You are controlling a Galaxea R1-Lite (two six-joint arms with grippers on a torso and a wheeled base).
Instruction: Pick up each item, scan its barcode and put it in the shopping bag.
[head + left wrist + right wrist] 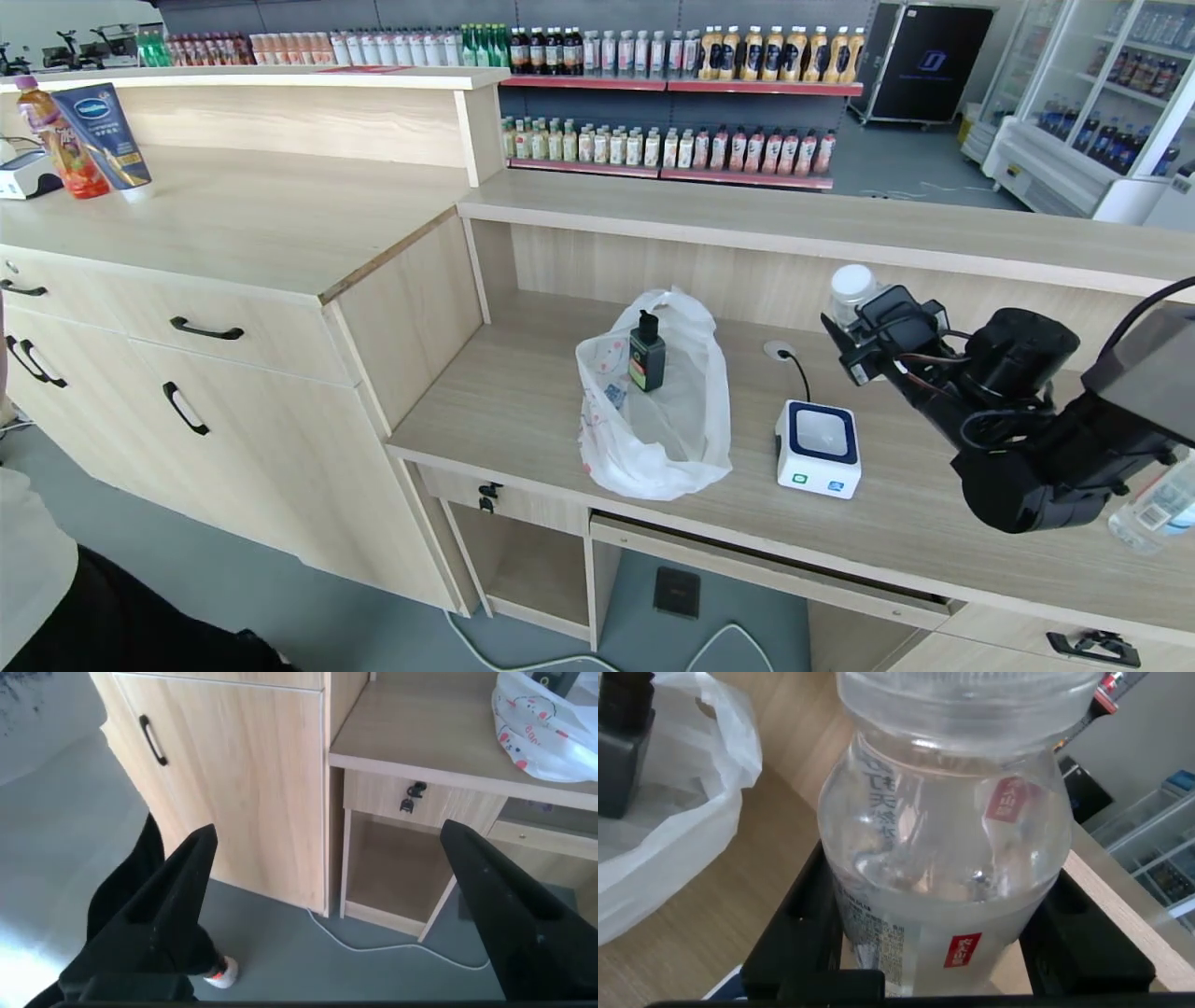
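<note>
Right gripper [866, 329]: closed on a clear bottle, one black finger on each side of its body.
Clear bottle [851, 285]: white cap uppermost, red-and-white label – held in the air above the desk [523, 392], to the right of the scanner and near the counter's back wall.
Left gripper [327, 845]: fingers spread wide with nothing between them, high over the grey floor [56, 812] in front of the cabinet door [243, 784].
Shopping bag [653, 439]: white plastic, mouth open, sitting on the desk left of the scanner and apart from it.
Dark bottle [646, 353]: black pump top, standing upright inside the shopping bag.
Scanner [819, 446]: white box with a dark-rimmed window, on the desk between the bag and the right arm – its cable [800, 373] runs back to a hole in the desktop.
Second clear bottle [1158, 509]: at the desk's right edge, partly cut off.
Far-left counter: orange drink bottle [58, 140] and blue pouch [112, 131], side by side.
</note>
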